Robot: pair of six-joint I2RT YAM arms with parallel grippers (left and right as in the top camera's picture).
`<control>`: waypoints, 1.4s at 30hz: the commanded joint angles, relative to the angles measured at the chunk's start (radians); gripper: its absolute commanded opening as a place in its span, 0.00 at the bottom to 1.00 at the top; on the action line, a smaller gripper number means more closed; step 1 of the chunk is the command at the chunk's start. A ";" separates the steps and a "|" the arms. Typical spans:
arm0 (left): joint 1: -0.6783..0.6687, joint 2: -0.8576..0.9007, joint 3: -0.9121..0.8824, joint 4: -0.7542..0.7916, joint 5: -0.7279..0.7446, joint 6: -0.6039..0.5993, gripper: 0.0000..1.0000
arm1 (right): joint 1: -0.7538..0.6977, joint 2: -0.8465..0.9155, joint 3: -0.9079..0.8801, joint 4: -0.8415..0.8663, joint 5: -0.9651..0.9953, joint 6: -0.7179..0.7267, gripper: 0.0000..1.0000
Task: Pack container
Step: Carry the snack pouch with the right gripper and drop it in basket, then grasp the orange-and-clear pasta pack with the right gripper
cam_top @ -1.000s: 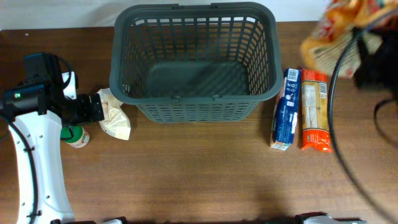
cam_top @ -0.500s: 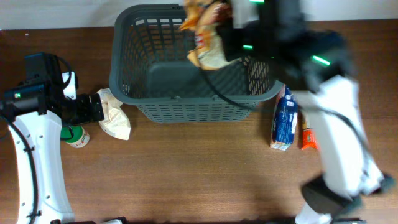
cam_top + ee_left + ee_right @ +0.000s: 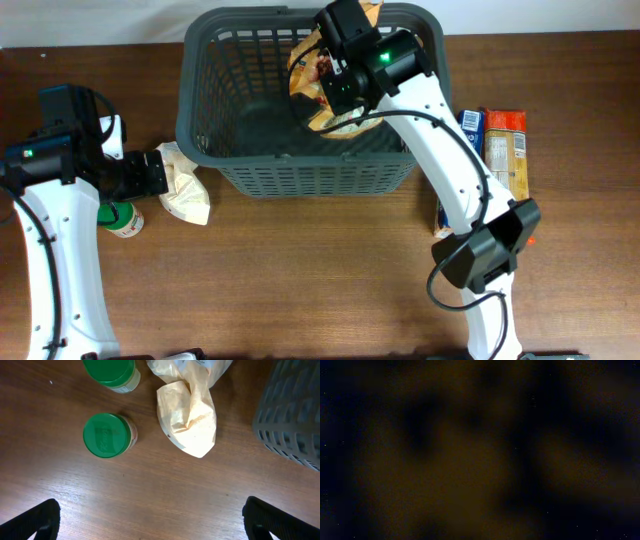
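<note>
The container, a dark grey lattice basket (image 3: 300,178), stands at the back middle of the table; its corner shows in the left wrist view (image 3: 295,420). My right gripper (image 3: 338,78) is inside the basket, shut on an orange and yellow snack bag (image 3: 312,72) held above the basket floor. The right wrist view is dark and blurred, covered by the bag. My left gripper (image 3: 160,172) is left of the basket, high over the wood. Its fingers (image 3: 160,520) are wide open and empty.
A crumpled cream bag (image 3: 185,195) (image 3: 190,420) lies by the basket's left front corner. Two green-lidded jars (image 3: 106,434) (image 3: 111,372) stand left of it. A blue packet (image 3: 462,150) and an orange packet (image 3: 505,150) lie right of the basket.
My right arm has swung from the far right over the basket and lowered the snack bag inside it. The left arm has not moved.
</note>
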 commanded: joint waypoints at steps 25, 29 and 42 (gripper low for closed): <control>0.005 0.006 0.012 0.000 0.008 0.001 0.99 | 0.010 -0.089 0.268 -0.124 0.122 0.045 0.91; 0.005 0.006 0.012 0.000 0.008 0.001 0.99 | -0.022 -0.202 0.453 -0.131 0.172 0.032 0.91; 0.005 0.006 0.012 0.000 0.008 0.001 0.99 | -0.483 -0.339 0.416 -0.233 0.267 0.141 0.99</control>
